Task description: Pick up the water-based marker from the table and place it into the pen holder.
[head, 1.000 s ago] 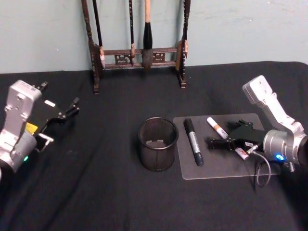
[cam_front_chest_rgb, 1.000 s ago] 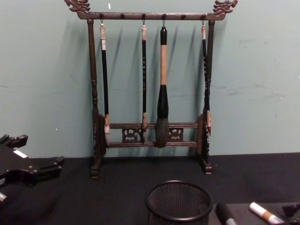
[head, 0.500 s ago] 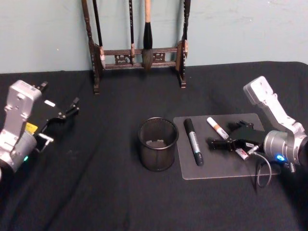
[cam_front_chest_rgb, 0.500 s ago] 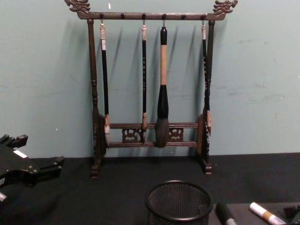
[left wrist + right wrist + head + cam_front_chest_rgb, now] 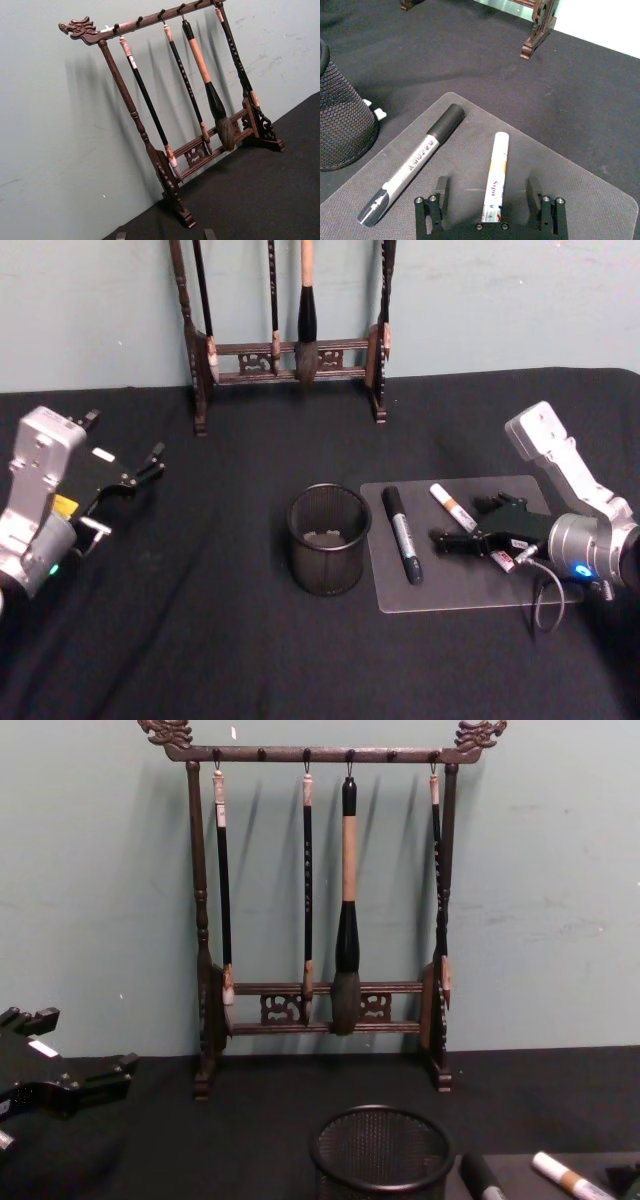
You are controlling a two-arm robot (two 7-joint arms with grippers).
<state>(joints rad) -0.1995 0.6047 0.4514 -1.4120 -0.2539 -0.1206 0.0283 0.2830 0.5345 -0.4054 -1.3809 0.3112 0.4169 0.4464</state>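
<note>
The water-based marker, white with an orange band, lies on a grey mat right of centre. My right gripper is low over it and open. In the right wrist view the marker lies between the two spread fingers of the right gripper, which do not touch it. The pen holder, a round black mesh cup, stands just left of the mat; it also shows in the chest view and the right wrist view. My left gripper is parked open at the far left.
A thicker grey marker with a black cap lies on the mat between the holder and the white marker. A tall dark wooden brush rack with hanging brushes stands at the back by the wall. Black cloth covers the table.
My right gripper has stayed low over the white marker. The left arm, markers and holder have not moved.
</note>
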